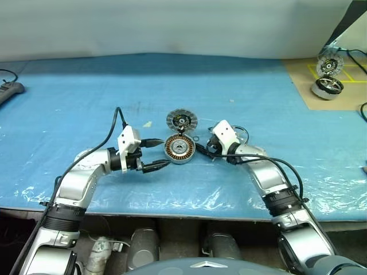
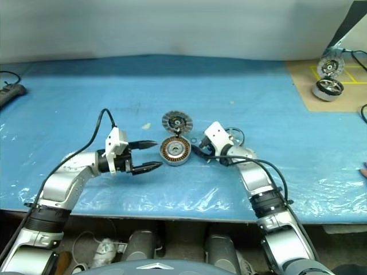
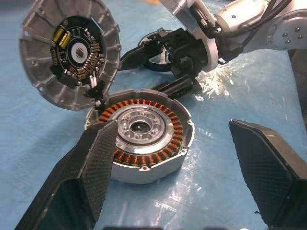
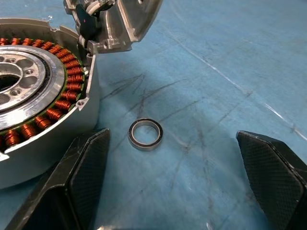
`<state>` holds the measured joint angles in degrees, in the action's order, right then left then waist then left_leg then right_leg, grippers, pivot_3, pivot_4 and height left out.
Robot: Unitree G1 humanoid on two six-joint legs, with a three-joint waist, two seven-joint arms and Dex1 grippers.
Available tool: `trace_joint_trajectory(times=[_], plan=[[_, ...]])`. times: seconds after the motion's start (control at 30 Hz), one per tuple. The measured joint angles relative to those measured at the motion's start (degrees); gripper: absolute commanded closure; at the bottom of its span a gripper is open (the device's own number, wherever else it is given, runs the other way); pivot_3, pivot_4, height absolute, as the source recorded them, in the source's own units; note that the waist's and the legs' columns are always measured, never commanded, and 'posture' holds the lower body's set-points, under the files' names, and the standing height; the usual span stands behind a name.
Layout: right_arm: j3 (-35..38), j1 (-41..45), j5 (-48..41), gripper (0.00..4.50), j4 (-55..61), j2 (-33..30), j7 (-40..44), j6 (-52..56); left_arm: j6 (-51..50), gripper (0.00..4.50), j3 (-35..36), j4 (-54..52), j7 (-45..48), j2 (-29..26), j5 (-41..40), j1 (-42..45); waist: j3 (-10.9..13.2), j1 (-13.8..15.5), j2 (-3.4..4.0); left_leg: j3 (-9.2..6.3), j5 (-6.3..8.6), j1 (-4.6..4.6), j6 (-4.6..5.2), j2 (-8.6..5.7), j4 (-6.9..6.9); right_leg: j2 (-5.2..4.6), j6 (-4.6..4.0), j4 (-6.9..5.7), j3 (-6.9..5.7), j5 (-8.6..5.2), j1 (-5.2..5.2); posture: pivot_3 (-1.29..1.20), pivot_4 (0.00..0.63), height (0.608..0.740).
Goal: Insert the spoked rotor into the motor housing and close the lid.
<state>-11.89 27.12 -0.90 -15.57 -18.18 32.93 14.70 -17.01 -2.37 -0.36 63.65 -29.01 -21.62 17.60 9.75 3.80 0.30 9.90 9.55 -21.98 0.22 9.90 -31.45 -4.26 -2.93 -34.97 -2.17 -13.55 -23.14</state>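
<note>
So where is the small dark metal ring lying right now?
The small dark metal ring lies flat on the blue mat, beside the silver motor housing, between the open right gripper's fingers.

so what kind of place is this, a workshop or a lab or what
Probably a robotics lab bench set up for assembly practice: a table under a blue plastic sheet, an opened motor housing with its lid up, and a duplicate motor unit parked on a tape-marked board.

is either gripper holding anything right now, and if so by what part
Nothing is held. The left gripper and right gripper are both open, flanking the motor housing.
</note>
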Motion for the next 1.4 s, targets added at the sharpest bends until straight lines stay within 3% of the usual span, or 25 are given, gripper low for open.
trace_joint_trajectory(times=[0.2,0.27,0.33,0.63,1.1,1.4], plan=[[-0.02,1.08,0.96,0.0,-3.12,1.71,-0.21,-2.78,1.66,0.5,0.07,4.22,2.37,-1.59,0.06,0.41,0.0,-0.76,-0.01,0.0,-0.09,0.0,0.13,0.0,0.03,0.01,0.0,0.0,0.02,0.0,-0.02,0.0,0.15,0.74],[0.01,1.08,1.07,0.39,-3.57,2.08,-0.57,-3.26,2.32,0.47,0.05,4.53,2.56,-1.61,0.19,0.49,0.0,-0.98,-0.01,0.0,-0.07,0.01,0.13,0.0,0.01,0.0,0.0,-0.01,0.02,0.0,-0.01,0.0,0.15,0.74],[-0.07,1.03,1.12,0.83,-3.77,2.53,-0.58,-3.44,2.78,0.47,-0.05,5.06,2.51,-1.6,0.33,0.91,0.0,-1.06,-0.01,0.0,-0.05,0.02,0.1,0.0,-0.03,0.0,-0.01,-0.05,0.02,0.0,0.0,0.0,0.15,0.74],[-0.26,-0.13,1.34,3.96,-3.28,3.36,-0.69,-3.72,1.79,0.47,-1.66,5.53,2.5,-1.71,0.54,4.53,-0.01,-1.07,-0.01,0.0,0.01,0.05,-0.01,0.01,-0.21,-0.02,-0.01,-0.22,0.04,0.0,0.04,0.0,0.15,0.74],[0.19,-4.55,0.6,3.95,6.6,1.04,0.86,2.59,-1.29,0.47,-2.05,2.66,2.42,-1.93,-0.34,4.67,0.01,-1.03,-0.03,0.0,0.02,0.01,-0.02,0.0,-0.21,-0.02,-0.01,-0.21,0.04,0.0,0.01,0.0,0.15,0.74],[4.92,-7.69,-8.57,3.95,22.76,-2.86,6.5,14.01,-0.56,0.47,-2.33,-0.2,1.6,-1.69,0.18,1.24,0.02,-1.27,-0.05,-0.01,0.02,0.04,-0.01,0.01,-0.14,0.0,0.0,-0.16,0.05,0.0,-0.01,0.0,0.15,0.74]])
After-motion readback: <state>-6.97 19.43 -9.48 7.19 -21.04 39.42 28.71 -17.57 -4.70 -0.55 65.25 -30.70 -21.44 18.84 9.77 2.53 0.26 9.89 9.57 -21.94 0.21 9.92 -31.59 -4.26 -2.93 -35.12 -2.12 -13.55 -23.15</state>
